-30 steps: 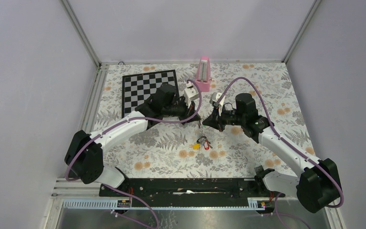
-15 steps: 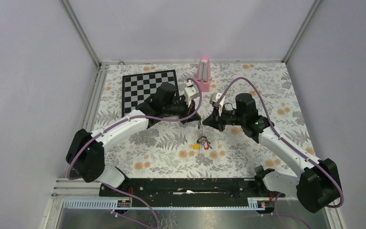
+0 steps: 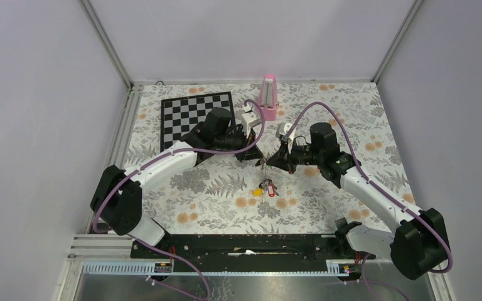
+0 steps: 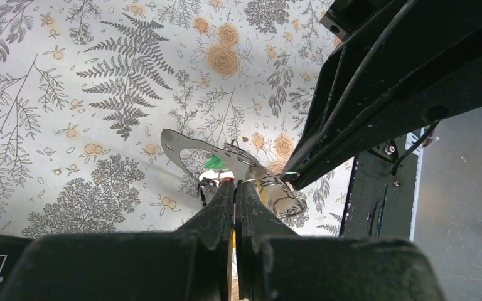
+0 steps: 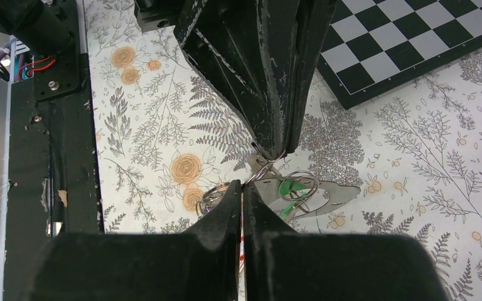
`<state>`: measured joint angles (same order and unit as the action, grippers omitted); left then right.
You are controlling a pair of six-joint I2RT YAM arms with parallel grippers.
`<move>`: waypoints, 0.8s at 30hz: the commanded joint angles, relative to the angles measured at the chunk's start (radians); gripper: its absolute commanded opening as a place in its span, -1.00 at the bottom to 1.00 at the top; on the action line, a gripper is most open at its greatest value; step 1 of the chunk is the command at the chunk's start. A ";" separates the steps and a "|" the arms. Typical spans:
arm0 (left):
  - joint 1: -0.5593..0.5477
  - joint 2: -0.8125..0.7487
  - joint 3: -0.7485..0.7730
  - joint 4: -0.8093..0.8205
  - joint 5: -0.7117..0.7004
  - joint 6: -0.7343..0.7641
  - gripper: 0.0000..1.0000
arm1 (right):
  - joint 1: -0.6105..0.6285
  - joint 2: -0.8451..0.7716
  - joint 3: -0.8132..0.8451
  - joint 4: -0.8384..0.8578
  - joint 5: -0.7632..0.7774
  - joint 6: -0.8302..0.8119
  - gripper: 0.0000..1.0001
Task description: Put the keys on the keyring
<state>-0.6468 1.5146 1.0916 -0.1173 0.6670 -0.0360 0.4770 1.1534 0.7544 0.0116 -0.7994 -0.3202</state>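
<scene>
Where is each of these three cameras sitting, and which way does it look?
Top external: fixed high behind the arms, looking down on the floral table; both arms show.
Left wrist: on the left arm, looking past the shut left gripper down at the table.
Right wrist: on the right arm, looking past the shut right gripper toward the chessboard.
Shared: both wrist views show the green key tag.

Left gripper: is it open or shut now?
Shut. In the left wrist view the left gripper has its fingers pressed together, the tips pinching a wire ring.
</scene>
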 commanded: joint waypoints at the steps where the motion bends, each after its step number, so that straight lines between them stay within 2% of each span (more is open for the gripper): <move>1: 0.052 0.026 0.025 0.028 -0.107 0.010 -1.00 | 0.018 -0.028 0.029 -0.005 -0.156 0.004 -1.00; 9: 0.056 0.005 0.014 0.026 -0.063 0.028 -1.00 | 0.018 -0.026 0.030 -0.005 -0.118 0.011 -1.00; 13: 0.059 0.005 0.039 -0.025 -0.029 0.088 -1.00 | 0.018 -0.024 0.034 0.003 -0.088 0.019 -1.00; 19: 0.059 0.047 0.125 -0.155 0.041 0.171 -1.00 | 0.018 -0.024 0.052 -0.005 -0.093 -0.001 -1.00; 24: 0.060 0.087 0.212 -0.286 0.088 0.235 -1.00 | 0.018 -0.031 0.076 -0.100 -0.076 -0.098 -1.00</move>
<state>-0.6243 1.5761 1.2221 -0.3096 0.7776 0.0937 0.4782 1.1534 0.7719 -0.0223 -0.8043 -0.3458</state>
